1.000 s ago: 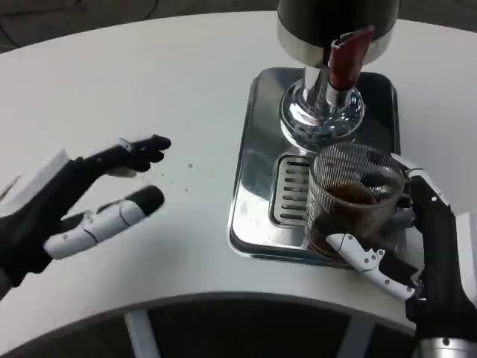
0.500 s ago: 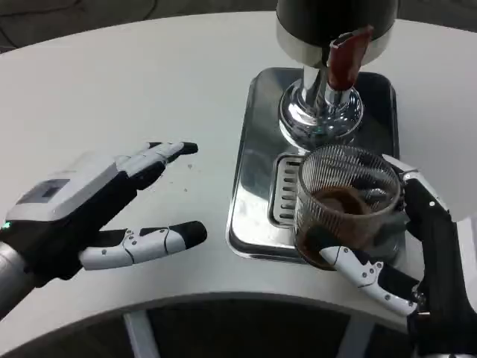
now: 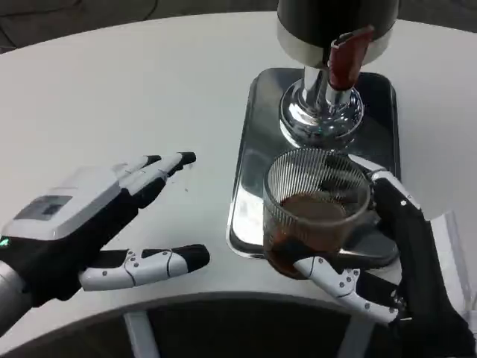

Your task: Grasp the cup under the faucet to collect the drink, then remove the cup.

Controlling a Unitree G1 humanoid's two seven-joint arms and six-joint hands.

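A clear ribbed glass cup holding brown drink sits in the grip of my right hand, whose fingers wrap its base and far side. The cup is over the front left edge of the steel drip tray, in front of the dispenser. The dispenser's faucet with its red lever stands behind the cup, above the chrome base. My left hand hovers over the white table to the left, fingers spread, holding nothing.
The dark dispenser body rises at the top of the tray. The white table curves round, with its front edge just below both hands and dark floor beyond.
My right hand has drawn the cup toward me and to the left, off the tray's grate. My left hand has turned palm down and shifted right, toward the tray.
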